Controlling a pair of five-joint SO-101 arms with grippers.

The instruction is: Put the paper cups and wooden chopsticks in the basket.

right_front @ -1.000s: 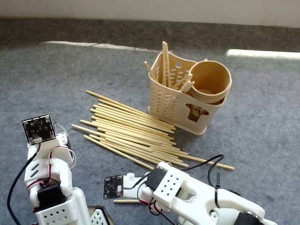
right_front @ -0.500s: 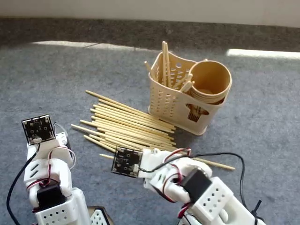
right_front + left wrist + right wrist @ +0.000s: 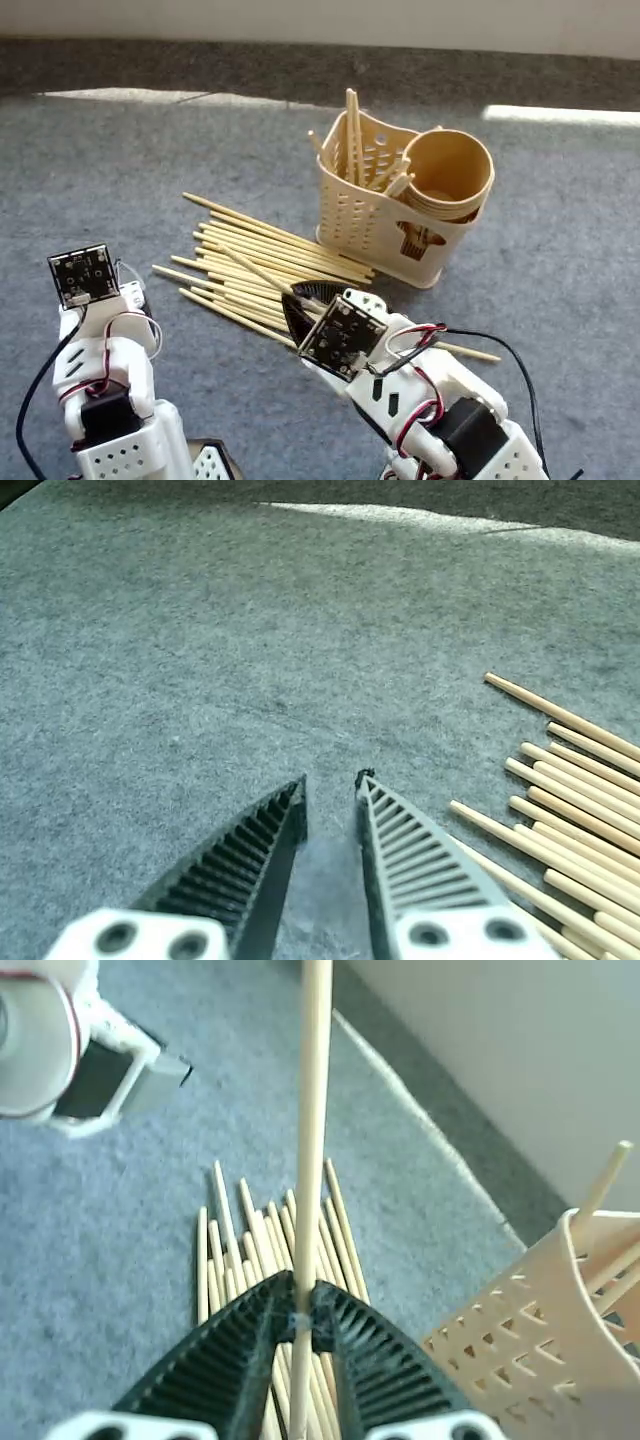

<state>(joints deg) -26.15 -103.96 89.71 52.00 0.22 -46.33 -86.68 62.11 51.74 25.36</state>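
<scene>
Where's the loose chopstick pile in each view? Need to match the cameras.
High view: the chopstick pile lies mid-picture on the grey carpet, left of the basket.
Left wrist view: the chopstick pile lies beside the open left gripper, apart from it.
Right wrist view: the chopstick pile lies beneath the right gripper and its held chopstick.
Shared landmark: the grey carpet under the pile.

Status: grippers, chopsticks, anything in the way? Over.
Right gripper shut on one chopstick. Left gripper open over carpet. Basket holds cups; chopstick pile beside it. Nothing seen blocking.
</scene>
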